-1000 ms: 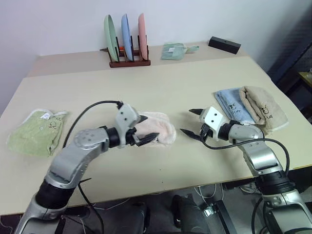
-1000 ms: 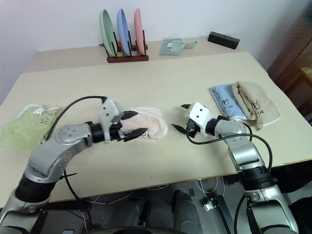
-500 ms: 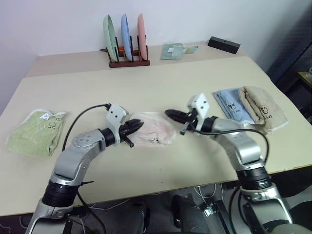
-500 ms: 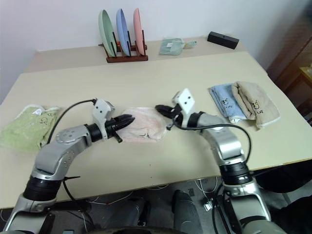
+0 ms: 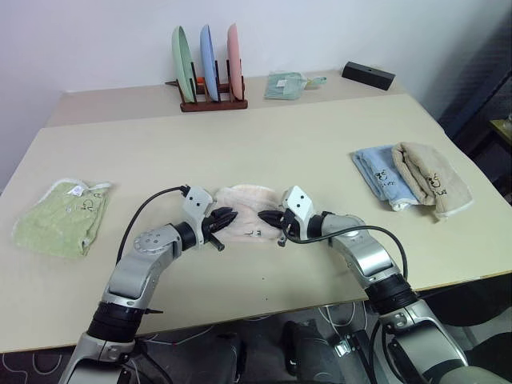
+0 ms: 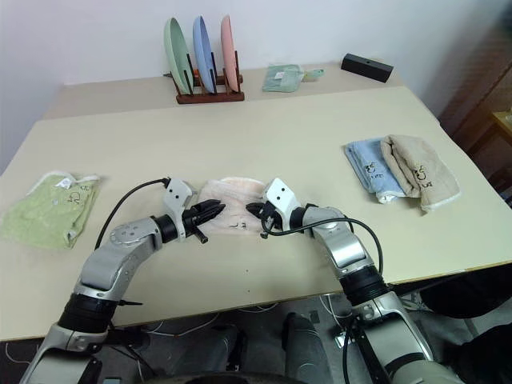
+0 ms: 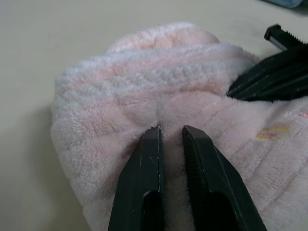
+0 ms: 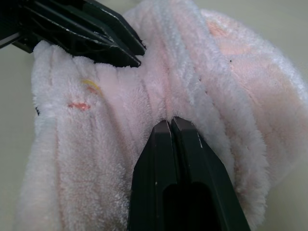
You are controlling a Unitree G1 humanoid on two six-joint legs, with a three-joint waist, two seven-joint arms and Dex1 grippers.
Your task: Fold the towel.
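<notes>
The towel [image 5: 246, 210], pale pink terry, lies bunched in a low mound near the table's front middle. My left gripper [image 5: 227, 216] meets it from the left. In the left wrist view its fingers [image 7: 149, 159] stand almost together, pinching a crease of pink pile [image 7: 159, 96] at their tips. My right gripper [image 5: 267, 218] comes in from the right, its closed fingers [image 8: 159, 159] pressed into a fold of the towel [image 8: 144, 86]. The two grippers face each other a short way apart across the towel's near side. A small dark mark [image 5: 251, 233] shows on the towel's front edge.
A light green towel [image 5: 60, 218] lies at the far left. Folded blue [image 5: 379, 176] and beige [image 5: 429, 179] towels lie at the right. At the back stand a plate rack [image 5: 210, 62], a small folded cloth [image 5: 290, 83] and a black box [image 5: 368, 74].
Both grippers came down onto the pink towel and closed. The right one swung left from beside the blue towel. The towel now lies lower and flatter between them.
</notes>
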